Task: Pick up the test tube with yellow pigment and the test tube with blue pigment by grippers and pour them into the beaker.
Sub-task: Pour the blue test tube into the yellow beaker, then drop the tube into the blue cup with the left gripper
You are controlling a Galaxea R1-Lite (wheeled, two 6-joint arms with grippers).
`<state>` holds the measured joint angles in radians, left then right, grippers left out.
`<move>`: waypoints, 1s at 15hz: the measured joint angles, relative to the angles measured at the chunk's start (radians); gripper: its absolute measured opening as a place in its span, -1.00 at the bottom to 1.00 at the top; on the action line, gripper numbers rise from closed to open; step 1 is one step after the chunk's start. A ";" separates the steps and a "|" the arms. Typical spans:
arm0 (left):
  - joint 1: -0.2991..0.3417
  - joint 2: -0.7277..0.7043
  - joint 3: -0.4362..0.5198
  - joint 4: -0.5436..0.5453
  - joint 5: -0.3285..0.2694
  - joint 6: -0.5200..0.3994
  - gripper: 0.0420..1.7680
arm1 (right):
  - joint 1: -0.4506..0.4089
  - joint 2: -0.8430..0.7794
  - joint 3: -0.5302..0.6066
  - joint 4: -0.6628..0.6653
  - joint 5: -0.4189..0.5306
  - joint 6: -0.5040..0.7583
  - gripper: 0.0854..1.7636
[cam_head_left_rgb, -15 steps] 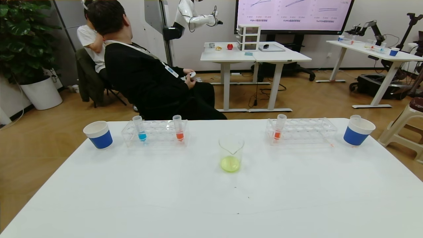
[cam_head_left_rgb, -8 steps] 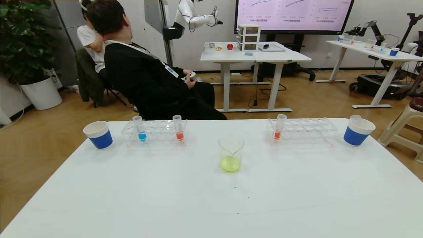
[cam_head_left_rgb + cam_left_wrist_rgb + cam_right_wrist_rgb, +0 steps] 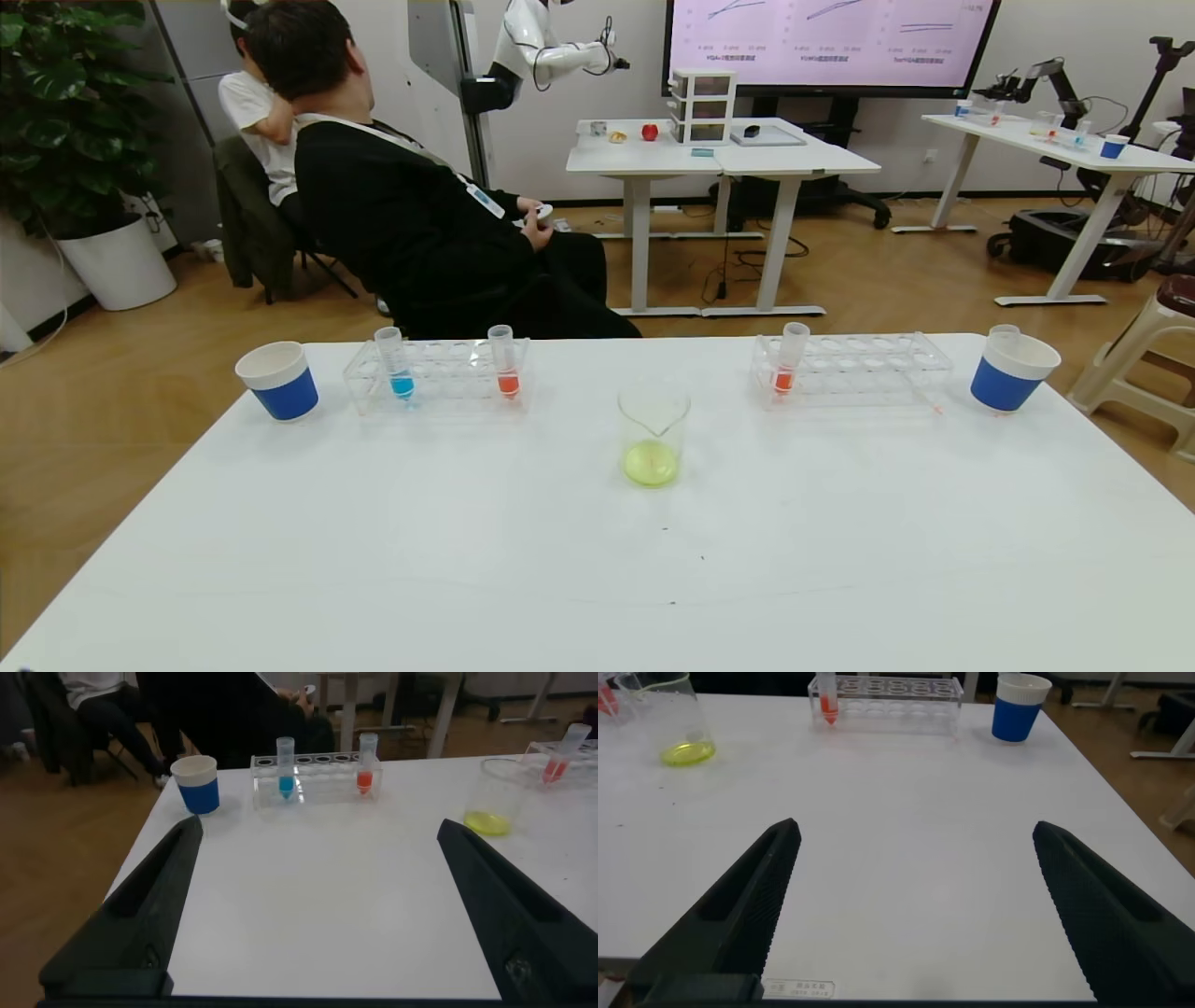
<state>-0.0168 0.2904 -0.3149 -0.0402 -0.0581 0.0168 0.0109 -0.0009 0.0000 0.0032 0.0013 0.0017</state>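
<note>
White table [image 3: 467, 560], glassware along my far edge.

I see the beaker [image 3: 653, 434] at centre, a clear rack [image 3: 439, 378] far left, another rack [image 3: 854, 371] far right, and a blue paper cup [image 3: 277, 380] and its twin [image 3: 1013, 371] at the outer ends.

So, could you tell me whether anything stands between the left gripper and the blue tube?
Nothing visible does. The left gripper is open over bare table, and the blue tube stands upright in its rack beyond it.
</note>
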 joint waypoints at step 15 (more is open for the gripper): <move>0.026 1.300 -0.256 -1.028 -0.014 -0.016 0.98 | 0.000 0.000 0.000 0.000 0.000 0.000 0.97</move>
<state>0.0091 1.5909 -0.5711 -1.0685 -0.0726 0.0009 0.0109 -0.0009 0.0000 0.0032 0.0013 0.0017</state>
